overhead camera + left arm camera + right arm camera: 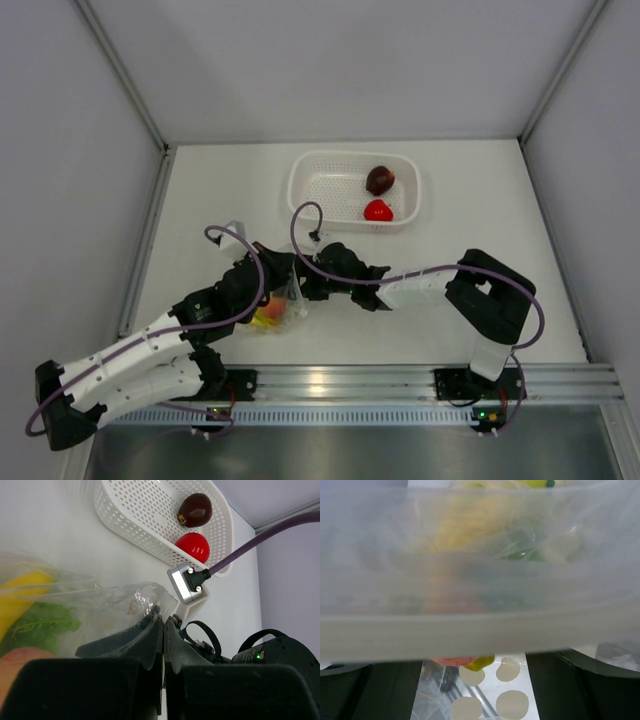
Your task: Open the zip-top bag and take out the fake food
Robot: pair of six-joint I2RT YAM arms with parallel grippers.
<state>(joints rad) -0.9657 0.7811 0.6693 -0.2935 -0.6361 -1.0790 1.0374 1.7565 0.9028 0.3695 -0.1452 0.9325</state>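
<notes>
A white perforated plastic basket (352, 154) sits on the far part of the white tabletop (480, 200), a little right of centre, with its long side running left to right. The left wrist view shows its rows of small holes and rounded rim (130, 520). Pale grey panels (60, 200) enclose the tabletop on the left, far and right sides. A ribbed aluminium rail (400, 380) runs along the near edge.
</notes>
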